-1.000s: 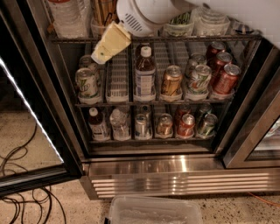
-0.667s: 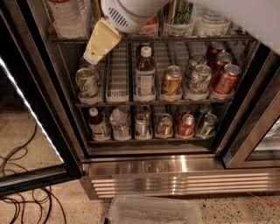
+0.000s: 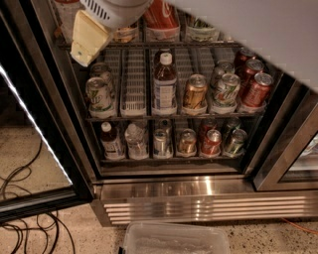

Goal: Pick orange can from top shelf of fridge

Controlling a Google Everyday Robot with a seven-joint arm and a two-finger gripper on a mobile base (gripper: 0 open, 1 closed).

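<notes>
**Reach step.** The gripper (image 3: 88, 42), whose state cannot be told, hangs left of the red cola can (image 3: 161, 15) on the top shelf (image 3: 228, 45) of the fridge (image 3: 198, 188). The orange can (image 3: 125, 33), half hidden, stands just left of that can. Next, the gripper likely needs centring on it.

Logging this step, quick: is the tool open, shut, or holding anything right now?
Tool: cannot be told; it is at the upper left of the fridge, by the top shelf.

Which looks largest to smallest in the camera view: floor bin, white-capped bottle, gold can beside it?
1. Floor bin, though cut off by the frame and farthest from the camera.
2. White-capped bottle.
3. Gold can.
The gripper hangs upper left, at the top shelf.
</notes>
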